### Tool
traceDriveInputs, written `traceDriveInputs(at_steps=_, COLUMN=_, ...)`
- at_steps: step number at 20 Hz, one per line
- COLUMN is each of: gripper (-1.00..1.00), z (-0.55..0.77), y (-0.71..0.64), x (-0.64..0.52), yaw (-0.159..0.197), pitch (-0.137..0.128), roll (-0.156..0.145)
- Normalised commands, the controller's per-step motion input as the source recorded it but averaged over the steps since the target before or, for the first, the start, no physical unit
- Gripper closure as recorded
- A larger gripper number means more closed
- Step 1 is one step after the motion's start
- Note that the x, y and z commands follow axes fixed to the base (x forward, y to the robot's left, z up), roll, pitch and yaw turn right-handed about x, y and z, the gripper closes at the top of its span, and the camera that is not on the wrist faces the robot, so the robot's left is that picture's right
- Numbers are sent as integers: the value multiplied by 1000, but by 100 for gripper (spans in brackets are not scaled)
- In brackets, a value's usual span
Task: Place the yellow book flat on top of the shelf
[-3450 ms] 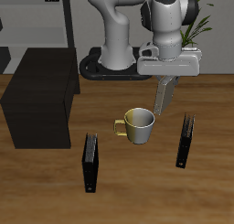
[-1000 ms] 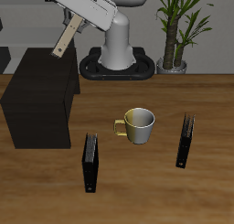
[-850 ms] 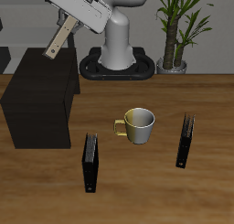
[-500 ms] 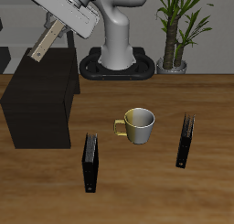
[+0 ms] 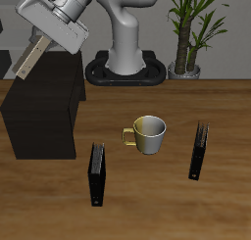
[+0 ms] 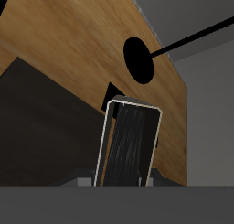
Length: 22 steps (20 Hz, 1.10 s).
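My gripper (image 5: 42, 40) is shut on the yellow book (image 5: 32, 59), a small tan book that hangs tilted from the fingers, its lower end just above the back of the shelf (image 5: 41, 107). The shelf is a large matte black box with a flat top, standing on the table beside the mug. In the wrist view the book (image 6: 128, 145) shows end-on, with a dark face and pale edges, and the black shelf top (image 6: 41, 118) lies below it.
A yellow mug (image 5: 148, 134) stands mid-table. Two thin black books stand upright, one near the shelf's front corner (image 5: 96, 173) and one to the right of the mug (image 5: 199, 151). A potted plant (image 5: 191, 28) and the robot base (image 5: 127, 63) are at the back.
The arm has swung with the book from above the mug across to the shelf, and over the last second it moved further over the shelf and lower, tilting the book.
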Motion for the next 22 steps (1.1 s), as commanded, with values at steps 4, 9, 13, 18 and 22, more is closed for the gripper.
traceDriveInputs(at_steps=4, gripper=100, z=-335, y=-79, x=98, yaw=-8, pitch=70, roll=2)
traceDriveInputs(at_steps=9, gripper=100, z=-415, y=-38, x=164, yaw=-14, pitch=140, roll=22)
traceDriveInputs(at_steps=13, gripper=-100, z=-203, y=628, x=69, yaw=-25, pitch=77, roll=269)
traceDriveInputs(at_steps=18, gripper=-100, z=-10, y=461, x=1, yaw=-13, pitch=49, roll=97)
traceDriveInputs(at_steps=22, gripper=-100, z=13, y=433, x=-2, yaw=-57, pitch=60, roll=125)
